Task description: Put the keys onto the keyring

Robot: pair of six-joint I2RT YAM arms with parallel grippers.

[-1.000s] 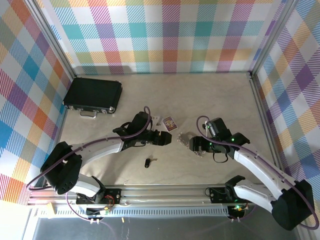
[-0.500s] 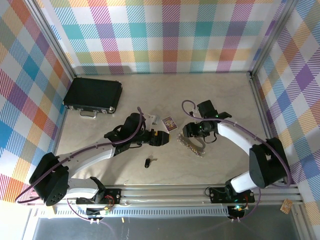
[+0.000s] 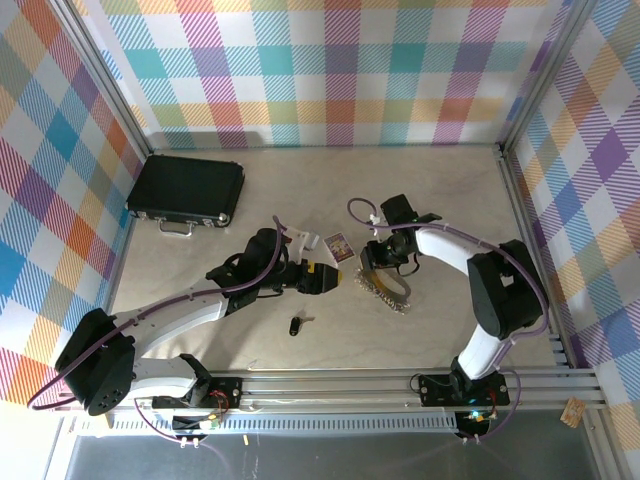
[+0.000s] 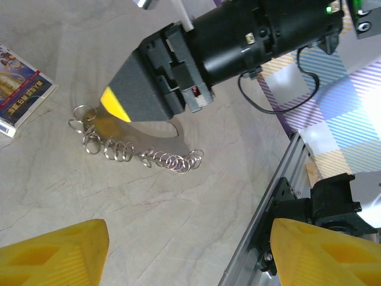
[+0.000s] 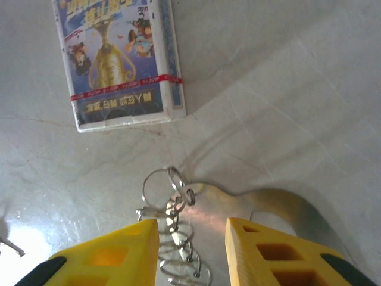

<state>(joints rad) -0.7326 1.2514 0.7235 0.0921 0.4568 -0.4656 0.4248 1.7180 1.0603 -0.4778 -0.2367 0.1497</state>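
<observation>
1. Your right gripper [image 5: 191,241] is down on the table [image 3: 450,180], right of centre, directly over the far left end of the keyring [image 3: 388,291].
   - Its jaws are narrowed, with a gap between them.
   - In the right wrist view, the row of small metal rings runs into that gap between the two yellow fingers [image 5: 113,253].
   - One finger overlaps the edge of the rings. I cannot tell whether the jaws are actually pinching the rings or only straddling them.

2. The keyring lies flat on the table.
   - Its ring-studded side faces the left arm.
   - A broad silver curve of the loop passes beneath the right gripper.

3. Your left gripper [image 3: 325,278] sits just left of the keyring, apart from it and pointing towards it.
   - Its jaws are spread wide and nothing is between them.
   - In the left wrist view, bare table shows between the two yellow tips.

4. The key [image 3: 295,323], with its black head and short blade, lies loose on the table.
   - It is nearer to you than the left gripper and well apart from the keyring.
   - Neither gripper touches it, and it is not on the ring.

5. A small purple card [image 3: 340,246] lies flat just beyond the far end of the keyring, close to it without touching.

6. A black case [image 3: 187,190] rests at the far left of the table, well apart from everything else.
</observation>
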